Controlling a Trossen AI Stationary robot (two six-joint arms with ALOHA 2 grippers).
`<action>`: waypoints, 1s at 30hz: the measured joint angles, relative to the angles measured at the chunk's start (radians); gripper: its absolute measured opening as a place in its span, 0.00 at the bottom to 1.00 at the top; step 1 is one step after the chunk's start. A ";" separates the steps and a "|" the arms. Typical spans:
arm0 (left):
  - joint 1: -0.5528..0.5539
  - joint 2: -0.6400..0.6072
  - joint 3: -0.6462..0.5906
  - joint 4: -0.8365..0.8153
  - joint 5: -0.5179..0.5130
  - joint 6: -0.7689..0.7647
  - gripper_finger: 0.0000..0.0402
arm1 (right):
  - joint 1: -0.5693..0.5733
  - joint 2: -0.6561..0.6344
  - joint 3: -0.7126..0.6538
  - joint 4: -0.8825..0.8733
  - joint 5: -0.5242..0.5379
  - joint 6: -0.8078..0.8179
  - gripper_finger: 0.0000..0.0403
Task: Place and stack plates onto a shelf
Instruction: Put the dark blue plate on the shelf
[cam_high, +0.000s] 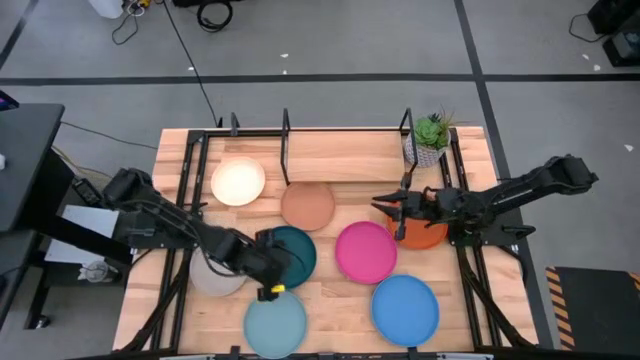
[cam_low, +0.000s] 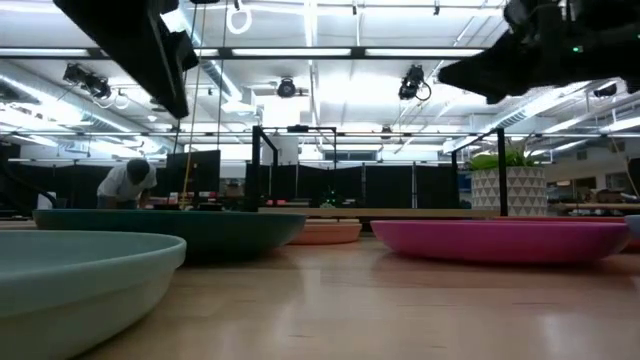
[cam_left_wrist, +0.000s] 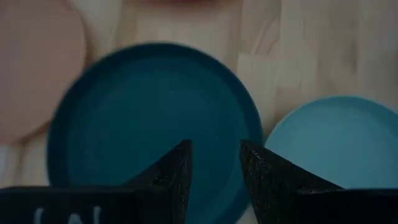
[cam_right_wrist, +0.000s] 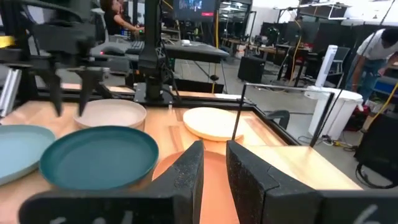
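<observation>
My left gripper (cam_high: 278, 252) (cam_left_wrist: 214, 155) hovers open over the dark teal plate (cam_high: 297, 250) (cam_left_wrist: 149, 124), touching nothing. My right gripper (cam_high: 384, 206) (cam_right_wrist: 213, 152) is raised, with its fingers a little apart. It points toward the table's left, past the orange plate (cam_high: 424, 236) and toward the peach-tan plate (cam_high: 307, 206) (cam_right_wrist: 214, 180). All plates lie flat on the table: cream (cam_high: 238, 183), magenta (cam_high: 365, 251), grey (cam_high: 212, 278), pale teal (cam_high: 275, 322), bright blue (cam_high: 405, 307). The black rod shelf (cam_high: 286, 128) stands at the far edge.
A small potted plant (cam_high: 432, 136) stands at the far right corner beside the shelf's post (cam_high: 407, 122). Bare wood shows between the shelf posts, far of the cream and peach-tan plates. People are in the room behind the table (cam_right_wrist: 373, 50).
</observation>
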 joint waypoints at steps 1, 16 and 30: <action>-0.002 0.028 0.025 -0.003 0.000 -0.011 0.35 | 0.000 0.032 0.012 0.020 0.001 -0.011 0.19; -0.022 0.289 0.301 -0.021 0.023 -0.149 0.38 | 0.137 0.152 0.056 -0.047 0.069 0.037 0.19; 0.046 0.373 0.303 -0.039 0.020 -0.181 0.52 | 0.319 0.239 0.056 -0.127 0.261 0.140 0.19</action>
